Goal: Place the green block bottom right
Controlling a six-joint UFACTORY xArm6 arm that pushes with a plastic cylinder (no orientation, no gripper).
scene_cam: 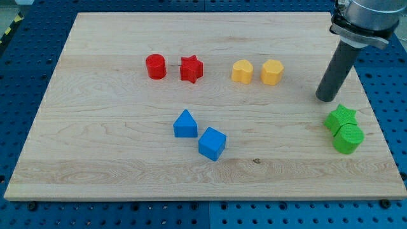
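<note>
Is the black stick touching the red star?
No, my tip is far from the red star block, at the view's right just above the green star block.

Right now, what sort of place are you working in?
Likely a robotics lab bench: a wooden board on blue perforated tabletop, printed blocks such as the green star, my tip just above it.

The arm is seen entering from the view's top right; its dark rod is held nearly upright, with my tip point(326, 98) lowered onto the surface.
</note>
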